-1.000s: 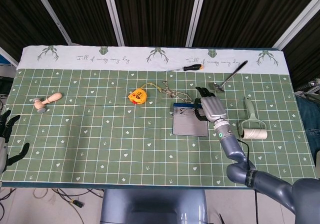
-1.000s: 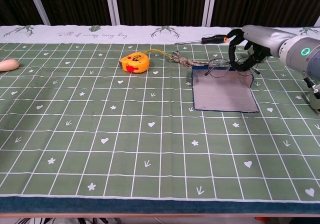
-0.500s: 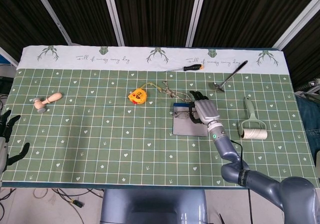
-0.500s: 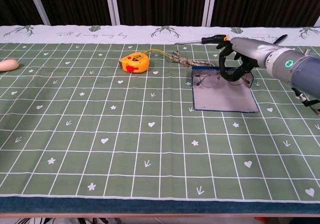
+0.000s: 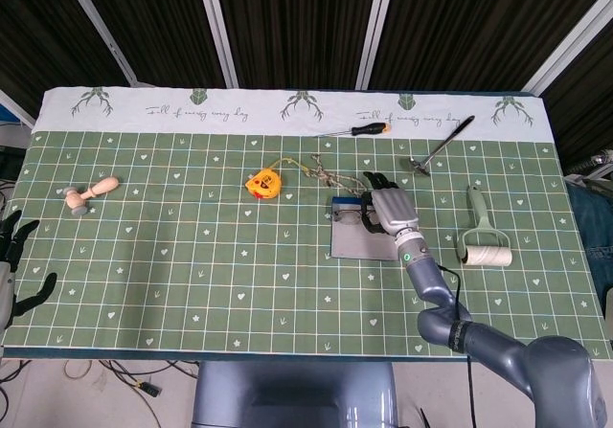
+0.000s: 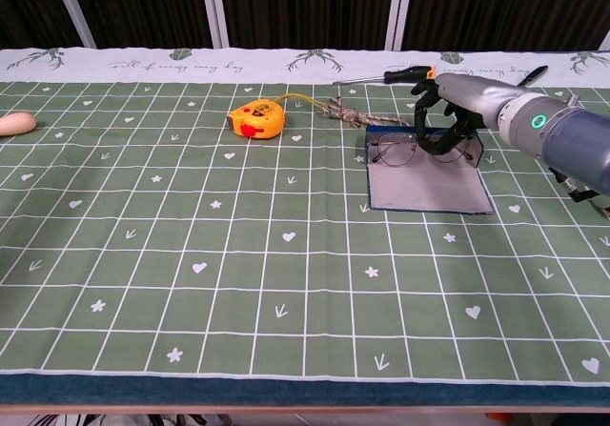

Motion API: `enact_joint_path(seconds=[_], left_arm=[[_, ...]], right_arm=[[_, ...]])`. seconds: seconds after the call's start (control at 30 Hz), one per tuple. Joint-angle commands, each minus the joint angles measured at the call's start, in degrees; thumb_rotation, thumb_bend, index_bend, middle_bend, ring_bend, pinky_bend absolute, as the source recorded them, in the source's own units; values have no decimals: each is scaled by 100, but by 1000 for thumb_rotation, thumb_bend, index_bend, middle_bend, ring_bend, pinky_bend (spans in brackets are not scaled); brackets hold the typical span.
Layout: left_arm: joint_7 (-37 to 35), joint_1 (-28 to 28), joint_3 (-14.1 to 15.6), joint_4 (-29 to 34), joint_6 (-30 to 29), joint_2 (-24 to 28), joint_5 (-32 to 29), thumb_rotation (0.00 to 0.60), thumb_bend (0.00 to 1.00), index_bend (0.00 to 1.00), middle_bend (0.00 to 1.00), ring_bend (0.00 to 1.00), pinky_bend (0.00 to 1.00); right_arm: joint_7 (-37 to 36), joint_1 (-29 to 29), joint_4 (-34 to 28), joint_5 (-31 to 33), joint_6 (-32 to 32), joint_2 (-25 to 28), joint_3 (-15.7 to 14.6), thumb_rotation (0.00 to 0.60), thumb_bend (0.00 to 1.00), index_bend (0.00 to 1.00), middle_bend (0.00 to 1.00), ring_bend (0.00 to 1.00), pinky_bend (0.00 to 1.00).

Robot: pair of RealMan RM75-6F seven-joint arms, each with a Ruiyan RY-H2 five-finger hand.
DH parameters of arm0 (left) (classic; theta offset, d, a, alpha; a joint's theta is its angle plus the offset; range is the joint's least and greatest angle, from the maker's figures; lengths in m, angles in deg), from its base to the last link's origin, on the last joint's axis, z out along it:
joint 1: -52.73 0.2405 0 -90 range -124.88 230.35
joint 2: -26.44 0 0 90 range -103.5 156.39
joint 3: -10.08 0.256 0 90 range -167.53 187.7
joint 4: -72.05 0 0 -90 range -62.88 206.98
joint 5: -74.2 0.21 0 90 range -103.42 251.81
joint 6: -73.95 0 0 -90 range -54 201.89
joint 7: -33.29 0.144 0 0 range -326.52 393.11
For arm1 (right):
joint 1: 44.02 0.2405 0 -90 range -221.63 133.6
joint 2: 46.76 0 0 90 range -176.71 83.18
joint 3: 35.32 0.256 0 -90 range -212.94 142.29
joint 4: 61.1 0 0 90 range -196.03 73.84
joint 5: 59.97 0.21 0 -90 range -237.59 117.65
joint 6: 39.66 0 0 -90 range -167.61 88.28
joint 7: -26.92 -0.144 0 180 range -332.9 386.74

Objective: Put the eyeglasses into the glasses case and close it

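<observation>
Green patterned tablecloth, dark ribbed wall panels, pale struts

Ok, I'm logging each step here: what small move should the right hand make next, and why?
Probably lower and let go: the right hand holds the eyeglasses over the far end of the open glasses case, so setting them on its grey lining comes before closing.

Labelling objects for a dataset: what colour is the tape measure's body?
Orange-yellow, with a red patch on the tape measure; clearest in the chest view.
</observation>
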Motion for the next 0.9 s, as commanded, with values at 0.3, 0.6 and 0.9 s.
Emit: enact_joint_path(seconds=[0.3, 0.6, 0.9], left_arm=[[5, 3, 2, -4, -63, -21, 79, 600, 312, 104, 0, 0, 0], [21, 12, 4, -23, -64, -42, 57, 600, 312, 103, 0, 0, 0], [24, 19, 1, -28, -83, -57, 60, 600, 312, 104, 0, 0, 0]], right_arm=[[60, 28, 33, 183, -224, 35, 27, 600, 400, 370, 78, 60, 206], [273, -17, -172, 374, -116, 155, 97, 600, 347, 247, 75, 60, 206], [496, -425, -1565, 76, 795, 665, 4, 600, 338, 209, 205, 194, 249]])
